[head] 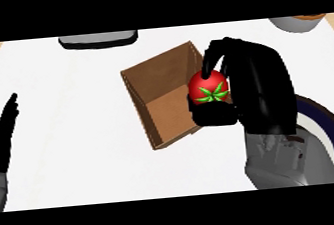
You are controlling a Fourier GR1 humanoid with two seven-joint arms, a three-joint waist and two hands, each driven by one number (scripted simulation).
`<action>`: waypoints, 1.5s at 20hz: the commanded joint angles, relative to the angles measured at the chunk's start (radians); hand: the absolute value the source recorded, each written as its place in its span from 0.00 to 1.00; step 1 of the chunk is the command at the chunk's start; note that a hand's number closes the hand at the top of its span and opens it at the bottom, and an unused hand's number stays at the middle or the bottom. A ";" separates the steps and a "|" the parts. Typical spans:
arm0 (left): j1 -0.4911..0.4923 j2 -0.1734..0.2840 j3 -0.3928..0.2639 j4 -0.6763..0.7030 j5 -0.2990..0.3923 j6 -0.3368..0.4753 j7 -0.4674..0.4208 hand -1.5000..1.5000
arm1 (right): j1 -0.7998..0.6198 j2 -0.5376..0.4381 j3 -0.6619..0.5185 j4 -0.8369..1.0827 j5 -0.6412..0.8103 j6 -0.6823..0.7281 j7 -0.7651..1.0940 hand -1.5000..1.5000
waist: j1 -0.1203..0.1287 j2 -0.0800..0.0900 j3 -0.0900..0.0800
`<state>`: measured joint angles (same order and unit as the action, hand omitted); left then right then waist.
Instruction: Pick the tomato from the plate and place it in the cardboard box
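We had the tomato [209, 88] clasped in our right hand [260, 83], fingers curled over its far side and the thumb tucked under its near side, so the fruit was lifted clear of the plate [325, 121], whose dark rim showed at the right behind our forearm. The relation that mattered was how the tomato lay against the cardboard box [165, 99]: it hung at the box's right wall, overlapping that edge in the head view, with the open floor of the box lying to its left. Whether it was already over the opening or just outside the wall we could not tell from this steep angle. The box's long axis ran slantwise, from its near left corner toward its far right corner, so we judged that a short move leftward would bring the fruit over the middle of the floor before letting go. Our left hand [0, 136] rested far off at the left edge, fingers straight and holding nothing, well apart from the box; the right hand was plainly the one placed for the job.
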<state>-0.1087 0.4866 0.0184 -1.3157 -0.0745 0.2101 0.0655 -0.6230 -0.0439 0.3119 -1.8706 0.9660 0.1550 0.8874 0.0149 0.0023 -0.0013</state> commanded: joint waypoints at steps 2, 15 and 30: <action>0.021 -0.010 -0.011 -0.072 -0.010 -0.011 0.031 0.50 | -0.155 0.042 -0.064 0.325 -0.050 -0.166 -0.024 1.00 | 0.020 0.003 0.001; -0.026 -0.045 0.020 0.042 -0.041 -0.024 -0.042 0.50 | -0.374 0.044 -0.088 0.966 -0.164 -0.520 -0.118 1.00 | 0.023 0.009 0.001; -0.041 -0.066 0.030 0.038 -0.081 -0.024 -0.018 0.50 | -0.446 0.044 -0.059 1.180 -0.453 -0.871 -0.429 0.00 | 0.020 0.005 0.001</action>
<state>-0.1475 0.4302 0.0483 -1.2971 -0.1394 0.1796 0.0613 -1.1020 -0.0077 0.2110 -0.6925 0.5579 -0.5821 0.5240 0.0347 -0.0015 -0.0037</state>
